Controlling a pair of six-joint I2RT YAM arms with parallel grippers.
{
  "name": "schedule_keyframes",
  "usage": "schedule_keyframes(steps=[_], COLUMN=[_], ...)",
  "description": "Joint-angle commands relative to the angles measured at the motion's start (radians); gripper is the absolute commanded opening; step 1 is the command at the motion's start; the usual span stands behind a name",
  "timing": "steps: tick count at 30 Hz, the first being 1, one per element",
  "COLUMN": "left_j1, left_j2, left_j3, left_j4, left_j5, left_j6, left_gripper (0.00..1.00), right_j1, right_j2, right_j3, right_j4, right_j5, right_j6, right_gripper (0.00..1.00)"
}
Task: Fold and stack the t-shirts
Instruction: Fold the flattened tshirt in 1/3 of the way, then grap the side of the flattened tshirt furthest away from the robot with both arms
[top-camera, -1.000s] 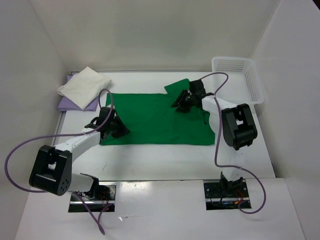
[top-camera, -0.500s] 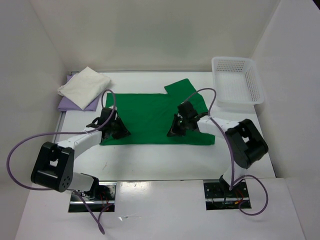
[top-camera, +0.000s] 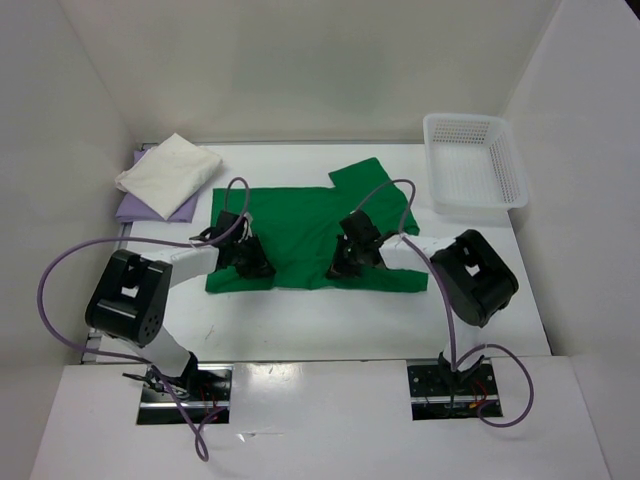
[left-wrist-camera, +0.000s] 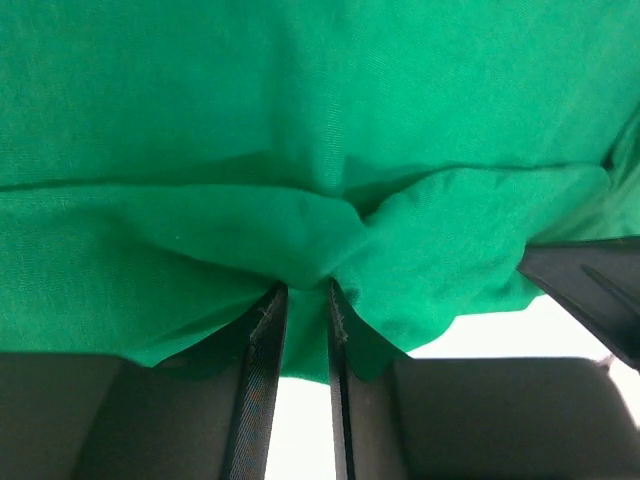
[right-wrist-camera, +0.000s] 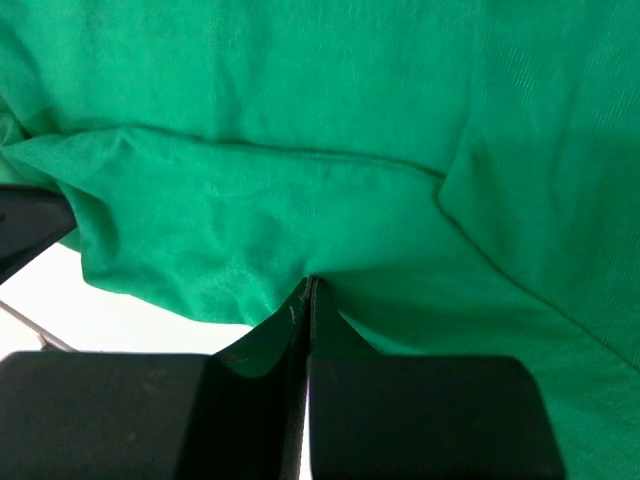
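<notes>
Green t-shirt (top-camera: 300, 225) lay spread across the middle of the bench (top-camera: 320, 320), one sleeve sticking out at the far right, and you had not yet folded it.

Changes noted over the last second:
- Your right claw (top-camera: 340, 270) had left the far edge by the sleeve and come to the near hem. It had gone from open to closed. The right wrist view showed its fingers pressed together with a pucker of green cloth caught at the tips.
- Your left claw (top-camera: 258, 268) had moved inward along the same hem, away from the near left corner. Its fingers stood a narrow gap apart with a bunch of hem gathered between them, but I recorded it as not gripping the shirt.
- The near hem had drawn in and rumpled between the two claws.

Finding: both claws were at the near hem, only the right one holding it, well apart from each other. I judged this to be straightening of the shirt, not yet a fold. The pinch looked shallow, so the cloth could slip during the pull.

Stack: the cream t-shirt (top-camera: 170, 165) sat folded on top of the lavender t-shirt (top-camera: 135, 207) at the far left corner, apart from the green one.

Surroundings: the bench was white and smooth. A white lattice basket (top-camera: 470, 170) stood at the far right. Plain white walls (top-camera: 300, 70) enclosed three sides.
</notes>
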Motion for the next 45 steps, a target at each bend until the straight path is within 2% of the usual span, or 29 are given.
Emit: schedule_keyframes(steps=[1, 8, 15, 19, 20, 22, 25, 28, 32, 35, 36, 37, 39, 43, 45], left_j1=[-0.021, -0.012, 0.022, 0.131, 0.186, 0.234, 0.301, 0.324, 0.337, 0.346, 0.346, 0.346, 0.346, 0.355, 0.366], left_j2=[0.021, -0.301, -0.361, -0.441, -0.441, -0.372, -0.25, -0.101, 0.056, 0.16, 0.211, 0.231, 0.291, 0.369, 0.389], left_j3=[-0.088, -0.078, -0.045, -0.01, 0.007, 0.042, 0.125, 0.252, 0.396, 0.493, 0.516, 0.536, 0.582, 0.639, 0.639], left_j4=[-0.203, -0.391, -0.502, -0.479, -0.435, -0.37, -0.184, -0.12, -0.073, -0.059, -0.059, -0.059, -0.059, -0.073, -0.082], left_j5=[0.029, -0.085, -0.005, 0.036, 0.036, 0.049, 0.058, -0.055, -0.231, -0.348, -0.37, -0.393, -0.428, -0.471, -0.453], left_j6=[0.052, -0.051, -0.051, 0.009, 0.024, 0.049, 0.038, 0.052, 0.09, 0.126, 0.126, 0.138, 0.152, 0.161, 0.149], left_gripper=[0.31, 0.31, 0.33, 0.31, 0.29, 0.24, 0.19, 0.13, 0.09, 0.25, 0.28, 0.37, 0.47, 0.54, 0.54], right_j1=[0.052, 0.063, 0.074, 0.083, 0.083, 0.053, -0.028, -0.066, -0.116, -0.141, -0.141, -0.15, -0.159, -0.182, -0.182], right_j2=[-0.015, -0.176, -0.279, -0.333, -0.343, -0.363, -0.345, -0.292, -0.227, -0.172, -0.141, -0.124, -0.097, -0.04, -0.031], right_j3=[-0.105, -0.185, -0.246, -0.213, -0.187, -0.095, 0.016, 0.12, 0.207, 0.26, 0.275, 0.309, 0.336, 0.389, 0.399], right_j4=[-0.037, -0.114, -0.168, -0.204, -0.238, -0.267, -0.28, -0.291, -0.234, -0.218, -0.206, -0.206, -0.215, -0.215, -0.215], right_j5=[0.059, 0.071, 0.027, 0.006, 0.019, 0.029, -0.021, -0.011, -0.032, -0.055, -0.055, -0.055, -0.055, -0.076, -0.076], right_j6=[-0.004, -0.004, -0.004, -0.004, -0.019, -0.059, -0.126, -0.188, -0.202, -0.211, -0.211, -0.225, -0.236, -0.255, -0.265], right_gripper=[0.0, 0.0, 0.0, 0.07, 0.14, 0.17, 0.2, 0.08, 0.04, 0.07, 0.08, 0.08, 0.1, 0.11, 0.11])
